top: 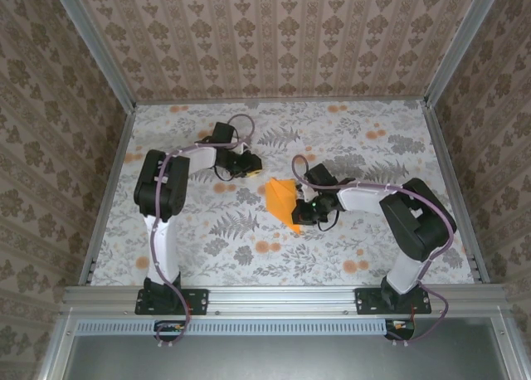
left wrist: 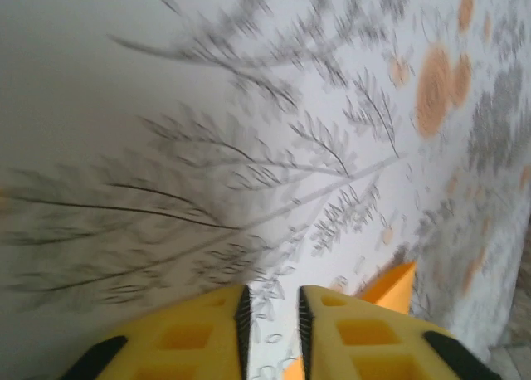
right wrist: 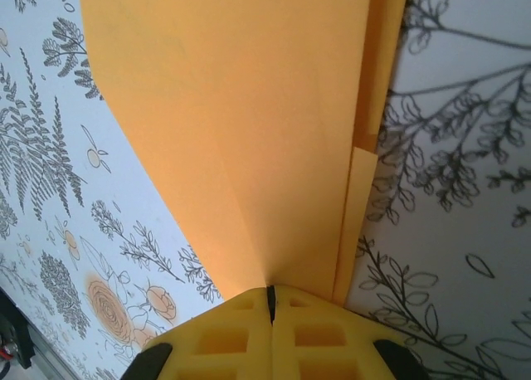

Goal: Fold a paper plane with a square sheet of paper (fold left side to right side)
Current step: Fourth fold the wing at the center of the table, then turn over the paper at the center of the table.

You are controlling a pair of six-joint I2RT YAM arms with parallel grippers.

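The orange sheet of paper [top: 280, 199] sits folded at mid-table, with a pointed end toward the front right. My right gripper [top: 304, 215] is shut on its near edge. In the right wrist view the pads [right wrist: 270, 295] meet on the paper [right wrist: 249, 106], which rises and curls from the jaws, with layered fold edges on its right side. My left gripper [top: 250, 166] hovers just left of and behind the paper. Its jaws [left wrist: 271, 314] stand a little apart, open, with nothing between them. An orange corner of the paper [left wrist: 390, 285] pokes out beside the left gripper's right finger.
The table is covered by a white cloth [top: 348, 139] printed with grey leaves and small orange blossoms. Aluminium rails [top: 282, 295] and patterned walls [top: 282, 40] box the area in. Bare cloth lies behind and to both sides of the arms.
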